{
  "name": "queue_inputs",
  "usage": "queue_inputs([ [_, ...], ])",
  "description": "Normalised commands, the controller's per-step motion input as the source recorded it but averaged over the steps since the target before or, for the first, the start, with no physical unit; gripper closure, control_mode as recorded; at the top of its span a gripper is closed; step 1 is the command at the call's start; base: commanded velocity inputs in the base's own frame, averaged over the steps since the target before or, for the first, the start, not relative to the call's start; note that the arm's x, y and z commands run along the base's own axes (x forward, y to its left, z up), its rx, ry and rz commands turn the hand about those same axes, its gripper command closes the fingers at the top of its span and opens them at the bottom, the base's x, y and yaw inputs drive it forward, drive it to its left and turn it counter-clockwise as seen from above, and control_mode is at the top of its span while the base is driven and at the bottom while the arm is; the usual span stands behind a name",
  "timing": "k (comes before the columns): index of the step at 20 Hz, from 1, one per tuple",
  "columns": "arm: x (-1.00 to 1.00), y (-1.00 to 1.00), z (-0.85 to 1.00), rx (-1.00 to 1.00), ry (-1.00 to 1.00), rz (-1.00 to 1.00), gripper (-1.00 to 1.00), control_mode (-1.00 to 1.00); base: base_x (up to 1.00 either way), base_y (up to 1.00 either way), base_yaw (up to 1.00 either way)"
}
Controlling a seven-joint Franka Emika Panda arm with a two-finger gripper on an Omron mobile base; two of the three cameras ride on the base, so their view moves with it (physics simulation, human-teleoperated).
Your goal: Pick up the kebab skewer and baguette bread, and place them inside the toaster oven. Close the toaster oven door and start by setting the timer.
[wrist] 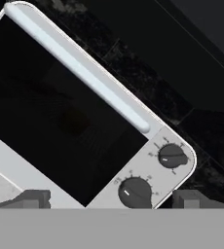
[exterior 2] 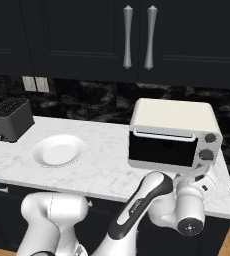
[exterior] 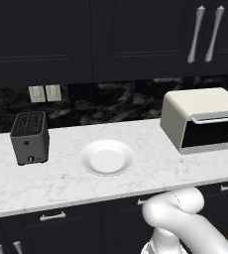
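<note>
White marble counter (exterior: 61,181) runs beneath black upper cabinets (exterior: 86,34) with long silver handles, against a dark stone back wall carrying two pale wall sockets (exterior: 45,93). Toward the counter's left end stands a small dark grey slot toaster (exterior: 30,137), and near the middle, well apart from it, lies a round white plate (exterior: 107,158) with nothing visible on it. On the right of the counter sits the toaster oven (exterior 2: 173,134), a cream box with a rounded top. The toaster oven door (exterior 2: 161,149) is dark glass, standing upright and shut, with a silver bar handle (exterior 2: 163,135) along its top edge. Two dark round knobs (exterior 2: 207,146) sit one above the other on the pale panel to the right of the door. The white robot arm (exterior 2: 147,200) rises from below the counter's front edge and bends toward the oven's right front corner. In the hand view, tilted so the oven appears rotated, the pincer (wrist: 111,198) faces the oven front, its two dark fingertips (wrist: 33,198) spread wide apart and holding nothing, with the lower knob between them. Neither the kebab skewer nor the bread can be made out.
</note>
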Motion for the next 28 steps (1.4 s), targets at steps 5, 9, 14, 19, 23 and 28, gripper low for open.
queue_inputs([
  [5,0.19,-0.14,0.0,0.0,-0.04,0.03,-1.0,-1.0,0.0,0.0,0.0],
  [9,0.14,-0.12,0.0,-0.02,-0.05,0.01,-1.0,-1.0,0.0,0.0,0.0],
  [14,0.24,-0.1,0.0,-0.03,-0.03,0.02,-1.0,-1.0,0.0,0.0,0.0],
  [19,0.18,-0.08,0.0,-0.04,-0.04,0.03,-1.0,-1.0,0.0,0.0,0.0],
  [23,0.02,-0.3,0.0,-0.07,-0.04,0.04,-1.0,-1.0,0.0,0.0,0.0],
  [28,0.01,-0.25,0.0,-0.09,-0.04,0.03,-1.0,-1.0,0.0,0.0,0.0],
])
